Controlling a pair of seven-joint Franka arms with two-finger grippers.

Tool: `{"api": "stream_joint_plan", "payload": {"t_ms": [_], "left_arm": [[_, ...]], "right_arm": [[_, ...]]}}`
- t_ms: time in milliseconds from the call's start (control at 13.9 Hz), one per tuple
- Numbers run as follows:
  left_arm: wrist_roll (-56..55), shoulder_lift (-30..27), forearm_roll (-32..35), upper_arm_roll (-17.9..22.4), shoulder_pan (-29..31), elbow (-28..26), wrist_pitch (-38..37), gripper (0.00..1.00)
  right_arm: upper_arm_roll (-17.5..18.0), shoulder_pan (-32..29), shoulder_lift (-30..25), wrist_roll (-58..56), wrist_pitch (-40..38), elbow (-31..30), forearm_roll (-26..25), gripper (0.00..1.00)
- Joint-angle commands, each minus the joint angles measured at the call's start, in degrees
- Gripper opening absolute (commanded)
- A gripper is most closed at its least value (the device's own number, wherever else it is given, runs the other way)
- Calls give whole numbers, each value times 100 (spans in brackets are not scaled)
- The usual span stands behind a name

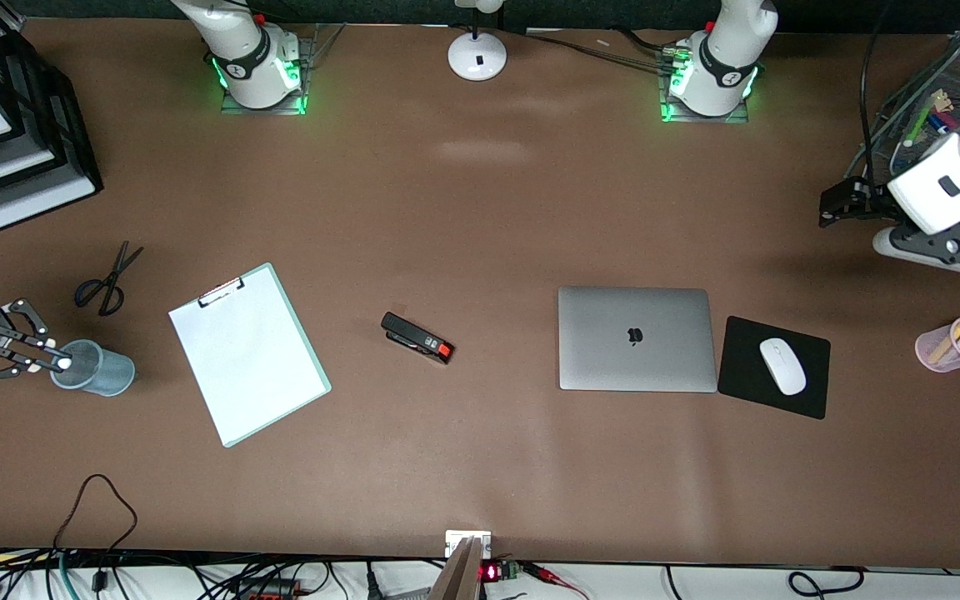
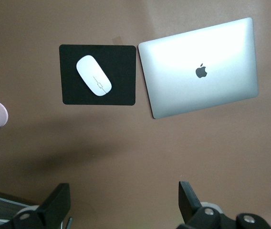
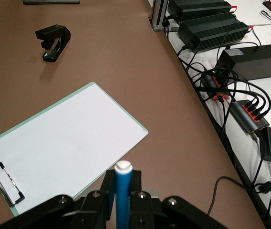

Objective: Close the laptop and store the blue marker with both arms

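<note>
The laptop (image 1: 637,337) lies closed on the table, silver lid up with the dark apple logo; it also shows in the left wrist view (image 2: 200,69). My right gripper (image 1: 55,361) is at the right arm's end of the table, its tips in the air well above the rim of a blue-grey cup (image 1: 101,371). It is shut on the blue marker (image 3: 123,195), whose pale end (image 1: 65,362) points out past the fingertips. My left gripper (image 1: 832,208) is open and empty, up in the air over bare table at the left arm's end; its fingers (image 2: 189,198) stand wide apart.
Black mouse mat (image 1: 773,367) with a white mouse (image 1: 782,365) lies beside the laptop. Pink pen cup (image 1: 957,343) and wire basket (image 1: 913,108) at the left arm's end. Stapler (image 1: 417,337), clipboard (image 1: 248,354), scissors (image 1: 105,279), black trays (image 1: 9,133), lamp base (image 1: 477,57).
</note>
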Motion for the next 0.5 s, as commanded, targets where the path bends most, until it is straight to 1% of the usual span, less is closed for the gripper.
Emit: {"api": "stream_joint_plan", "payload": {"t_ms": [0, 144, 288, 432], "left_arm": [[29, -364, -74, 103, -155, -380, 188, 100], [-15, -356, -117, 172, -217, -354, 223, 100], [-207, -347, -83, 173, -287, -327, 188, 100], [-375, -216, -74, 155, -279, -143, 153, 100]], "right_arm": [[66, -240, 345, -134, -289, 358, 181, 0], [66, -345, 511, -152, -307, 384, 470, 0], [66, -416, 600, -309, -316, 429, 480, 0], [66, -503, 679, -328, -334, 429, 480, 0]]}}
